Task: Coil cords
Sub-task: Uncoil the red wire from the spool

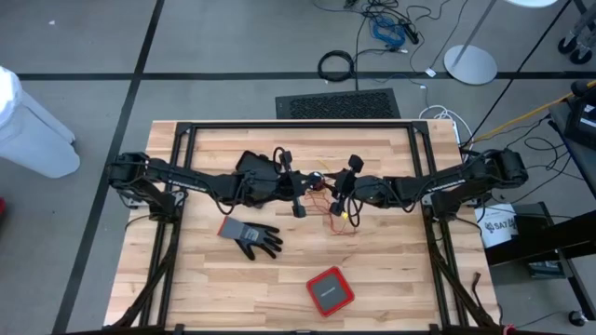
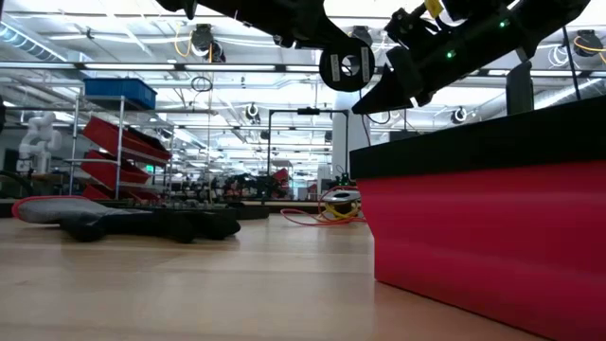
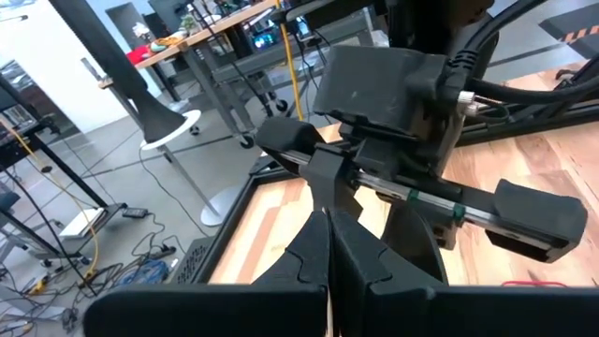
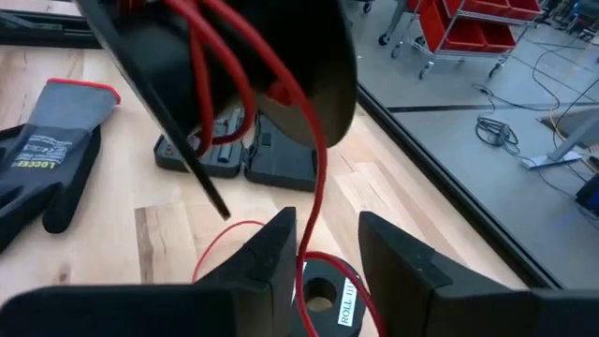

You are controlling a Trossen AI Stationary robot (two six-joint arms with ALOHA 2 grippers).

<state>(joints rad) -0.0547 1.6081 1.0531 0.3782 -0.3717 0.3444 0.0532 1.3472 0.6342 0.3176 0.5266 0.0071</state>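
A thin red cord hangs between the right gripper's parted fingers above a tape roll, a grey glove nearby; the left gripper is clenched on the edge of a black spool.

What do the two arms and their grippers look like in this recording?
Both arms are dark, jointed and slim. The left gripper has black, notched fingers on a silvery rail. The right gripper has broad, matte black fingers. Black cables run along the arm.
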